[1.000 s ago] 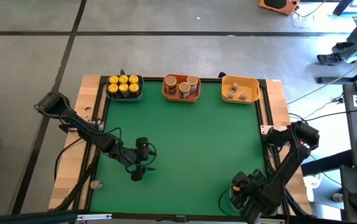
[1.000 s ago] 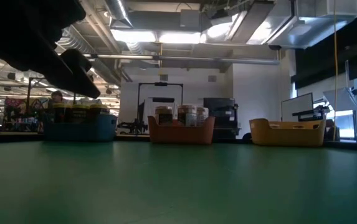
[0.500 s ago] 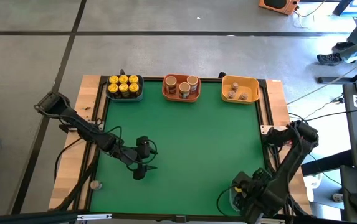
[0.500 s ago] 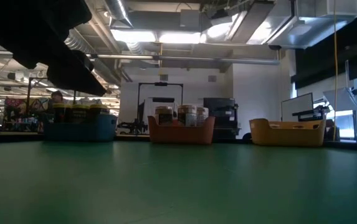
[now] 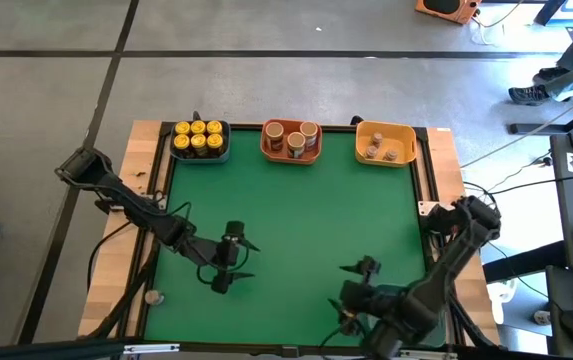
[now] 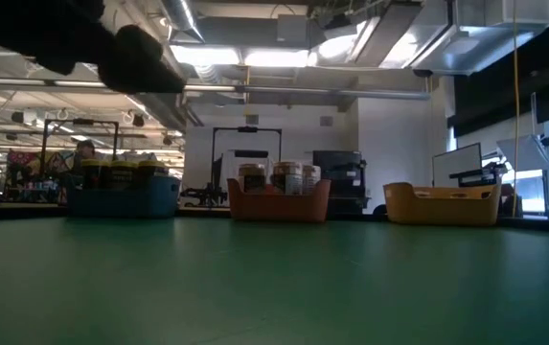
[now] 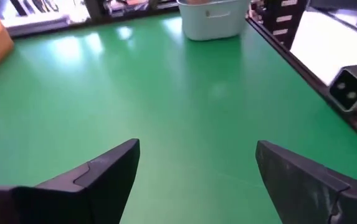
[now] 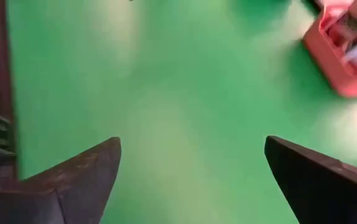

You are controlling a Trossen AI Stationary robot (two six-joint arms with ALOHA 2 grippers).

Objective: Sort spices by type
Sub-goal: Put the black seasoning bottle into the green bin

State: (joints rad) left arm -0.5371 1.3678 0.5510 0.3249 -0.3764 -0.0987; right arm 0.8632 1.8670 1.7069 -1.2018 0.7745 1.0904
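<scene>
Green table (image 5: 306,220), far-edge spices (image 5: 197,138) half-hidden in bins (image 5: 386,146); both arms' jaws open, empty.

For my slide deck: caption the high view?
Spice jars sorted into three bins; left gripper and right gripper open, empty over the mat.
</scene>
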